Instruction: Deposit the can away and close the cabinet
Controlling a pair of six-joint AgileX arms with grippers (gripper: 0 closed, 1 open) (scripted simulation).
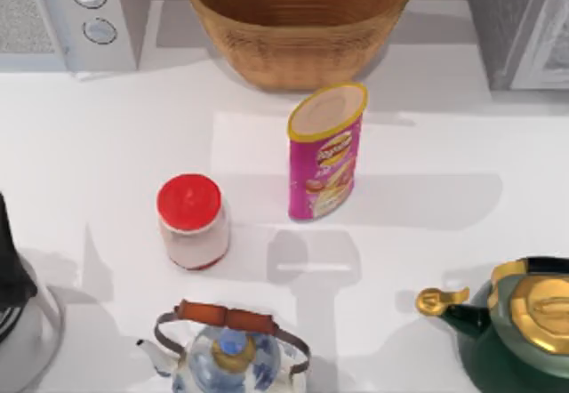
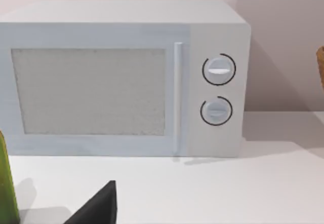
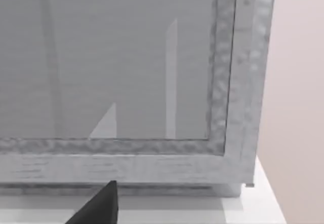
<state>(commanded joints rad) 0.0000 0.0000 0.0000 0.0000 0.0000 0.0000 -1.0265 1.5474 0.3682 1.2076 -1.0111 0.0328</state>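
The can (image 1: 325,153) is a tall pink snack tube with a yellow rim. It stands upright in the middle of the table, in front of the basket, and nothing holds it. The grey cabinet (image 1: 524,28) stands at the back right corner, and its framed front panel (image 3: 126,82) faces the right wrist camera close up. I cannot tell whether its door is open. A dark part of my left gripper (image 2: 98,209) points toward the microwave. A dark part of my right gripper (image 3: 98,206) sits just in front of the cabinet's lower frame. Both are far from the can.
A white microwave (image 1: 80,15) sits at the back left and a wicker basket (image 1: 298,20) at the back centre. A red-lidded jar (image 1: 191,222) stands left of the can. A blue-and-white teapot (image 1: 227,353) and a green-and-gold kettle (image 1: 520,326) line the front edge.
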